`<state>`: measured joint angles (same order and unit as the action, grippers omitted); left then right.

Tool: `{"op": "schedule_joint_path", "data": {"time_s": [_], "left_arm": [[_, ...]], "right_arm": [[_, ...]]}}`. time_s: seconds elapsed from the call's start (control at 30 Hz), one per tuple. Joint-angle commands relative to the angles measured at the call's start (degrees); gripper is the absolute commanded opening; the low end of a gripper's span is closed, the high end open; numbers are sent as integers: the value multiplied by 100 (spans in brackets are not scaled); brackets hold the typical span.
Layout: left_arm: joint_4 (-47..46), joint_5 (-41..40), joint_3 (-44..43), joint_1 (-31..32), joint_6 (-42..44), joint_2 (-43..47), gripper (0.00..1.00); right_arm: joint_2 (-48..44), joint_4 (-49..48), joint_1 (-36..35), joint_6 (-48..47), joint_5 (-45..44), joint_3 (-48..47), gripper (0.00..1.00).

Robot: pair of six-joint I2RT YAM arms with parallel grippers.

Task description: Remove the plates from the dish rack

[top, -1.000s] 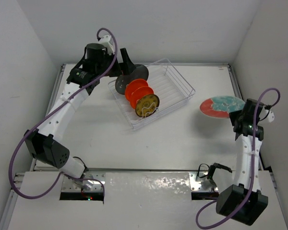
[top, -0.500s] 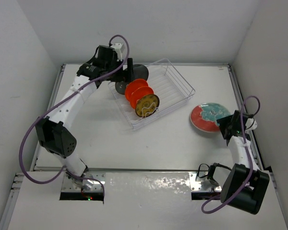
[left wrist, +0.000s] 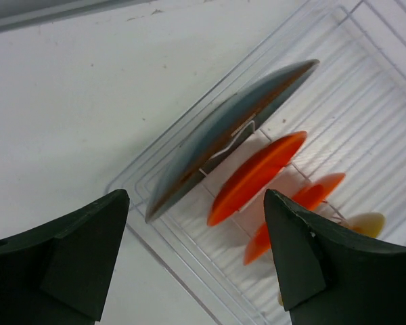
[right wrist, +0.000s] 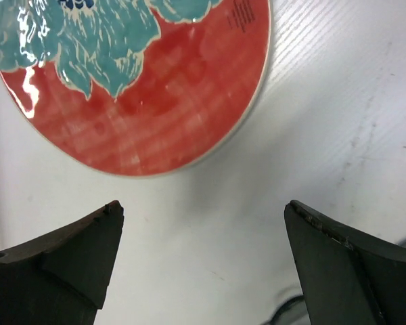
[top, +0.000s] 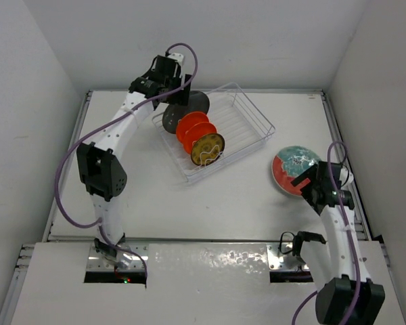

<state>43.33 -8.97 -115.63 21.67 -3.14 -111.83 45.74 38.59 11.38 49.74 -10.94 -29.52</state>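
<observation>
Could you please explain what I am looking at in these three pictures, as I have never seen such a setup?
These are two robot arms bolted at the near edge of a white table. The overhead picture looks down from above and behind them; the other two come from a camera on each wrist, so the dark wedges are each tool's own fingers. A clear dish rack holds four plates on edge: a dark grey plate, two orange plates and a yellow-brown plate. A red plate with teal splotches lies flat on the table at the right. The left tool is open near the dark grey plate; the right tool is open beside the red plate. Neither holds anything.
</observation>
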Motion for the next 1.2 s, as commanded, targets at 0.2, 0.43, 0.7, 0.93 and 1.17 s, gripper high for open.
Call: {"op": "schedule_joint_path", "data": {"time_s": [0.2,0.43,0.7,0.93,1.17], "left_arm": [[-888,71,-152,30,973,-752,46],[-861,-209,-258,21,1368,-849,5],[-1327,-1194,102,21,1825,-120,0],[-1749,-1520,-266,48,2204,820,0],[-1786,-1038,-152,267,1651,1822,2]], "right_arm": [[-407,1010,-513,-763,-119,-318,99],[-469,1010,-733,-1054,-233,-537,99],[-399,905,-848,-922,-84,-476,99],[-83,642,-900,-799,284,-1213,99],[549,-723,-900,-798,1983,-2251,99]]}}
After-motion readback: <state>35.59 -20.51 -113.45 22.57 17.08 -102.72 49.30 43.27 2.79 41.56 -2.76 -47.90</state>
